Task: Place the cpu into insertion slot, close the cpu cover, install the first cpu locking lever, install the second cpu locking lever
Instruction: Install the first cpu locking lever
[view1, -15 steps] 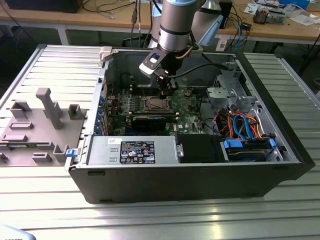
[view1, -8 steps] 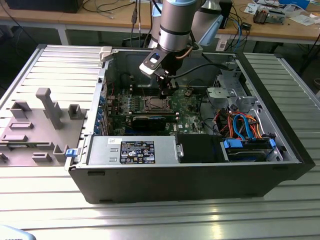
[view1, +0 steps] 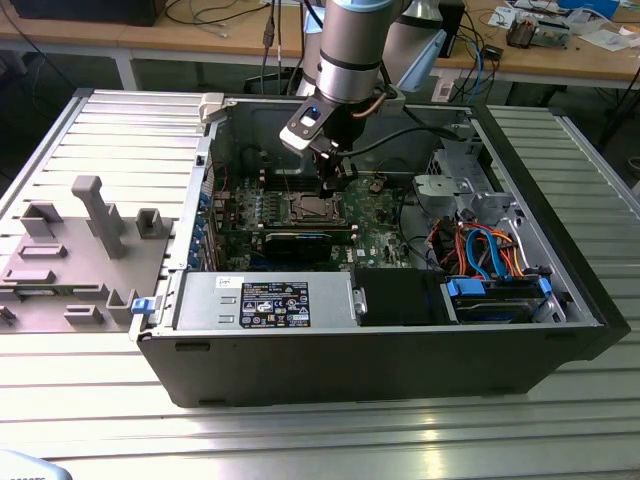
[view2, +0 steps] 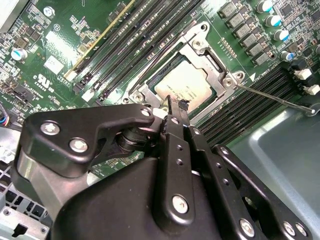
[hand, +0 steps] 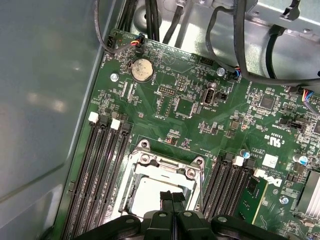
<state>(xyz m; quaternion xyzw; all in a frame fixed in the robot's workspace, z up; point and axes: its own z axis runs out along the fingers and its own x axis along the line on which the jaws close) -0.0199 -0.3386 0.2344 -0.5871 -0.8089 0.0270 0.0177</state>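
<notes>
The gripper is hanging with its two fingers pressed flat together, gripping nothing, the tips poised over one edge of the cpu (whether they are touching it is not clear). The cpu is lying flat in the insertion slot, pale metal top facing up; it is nearly square, so no long axis is showing. The cpu cover is lying down around it. A thin locking lever is sticking out from one socket corner across the memory slots. In the exterior view, the open computer case is resting on a ribbed metal table, with a grey fixture block at 9 o'clock and wooden benches at 12 o'clock.
</notes>
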